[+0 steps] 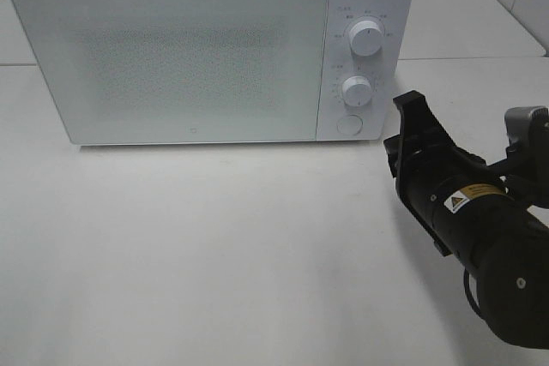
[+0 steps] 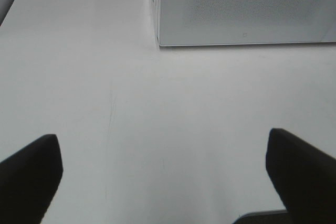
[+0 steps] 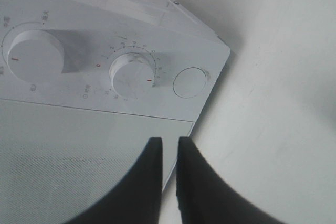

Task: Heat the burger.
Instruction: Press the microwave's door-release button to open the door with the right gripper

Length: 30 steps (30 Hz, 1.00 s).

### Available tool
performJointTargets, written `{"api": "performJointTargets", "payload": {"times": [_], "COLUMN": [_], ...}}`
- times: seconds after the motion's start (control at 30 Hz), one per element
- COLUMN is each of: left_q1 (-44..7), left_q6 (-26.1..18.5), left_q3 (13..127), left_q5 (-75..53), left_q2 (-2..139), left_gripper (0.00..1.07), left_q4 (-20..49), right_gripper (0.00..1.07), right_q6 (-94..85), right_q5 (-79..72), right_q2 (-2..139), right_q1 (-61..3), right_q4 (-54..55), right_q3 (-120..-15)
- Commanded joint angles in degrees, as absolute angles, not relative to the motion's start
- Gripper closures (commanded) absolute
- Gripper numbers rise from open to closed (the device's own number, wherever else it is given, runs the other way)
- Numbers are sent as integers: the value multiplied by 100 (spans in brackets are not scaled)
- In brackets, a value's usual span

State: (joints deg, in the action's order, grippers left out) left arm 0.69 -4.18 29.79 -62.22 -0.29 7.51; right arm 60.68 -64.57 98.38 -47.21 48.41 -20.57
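White bench, closed microwave; the burger is nowhere in view. Your right hand is nearly closed, empty; left hand wide open. So closed, it may slip off the timer knob.

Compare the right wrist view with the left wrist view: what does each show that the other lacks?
Right wrist only: the upper dial, the lower dial, the round button, and the right end effector, fingers nearly together, holding nothing. Left wrist only: the left end effector, wide open, and the microwave's corner opposite the controls. Both: the microwave's door and the white table.
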Motion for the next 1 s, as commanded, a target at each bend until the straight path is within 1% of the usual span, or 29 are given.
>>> {"api": "performJointTargets", "payload": {"times": [0.03, 0.07, 0.13, 0.47, 0.63, 0.73, 0.8, 0.9, 1.0], "left_q1": [52, 52, 52, 52, 52, 52, 52, 52, 52], "left_q6": [-418, -418, -418, -418, -418, -418, -418, -418, -418], "left_q3": [2968, 2968, 2968, 2968, 2968, 2968, 2968, 2968, 2968], "left_q5": [-6148, -6148, -6148, -6148, -6148, -6148, -6148, -6148, -6148], "left_q2": [-115, -115, -115, -115, -115, -115, -115, -115, -115], "left_gripper": [9, 9, 9, 9, 9, 9, 9, 9, 9], "left_q4": [773, 773, 773, 773, 773, 773, 773, 773, 773], "right_gripper": [103, 103, 107, 107, 107, 107, 107, 107, 107], "right_q6": [6738, 6738, 7036, 7236, 7248, 7277, 7643, 7701, 7695], "right_q5": [-6348, -6348, -6188, -5896, -5816, -5816, -5907, -5907, -5896], "right_q2": [9838, 9838, 9838, 9838, 9884, 10118, 10468, 10508, 10646], "right_q1": [-4733, -4733, -4733, -4698, -4698, -4698, -4698, -4687, -4526], "right_q4": [4847, 4847, 5025, 5311, 5351, 5351, 5288, 5288, 5157], "right_q3": [-2091, -2091, -2097, -2097, -2280, -2435, -2595, -2647, -2836]}}
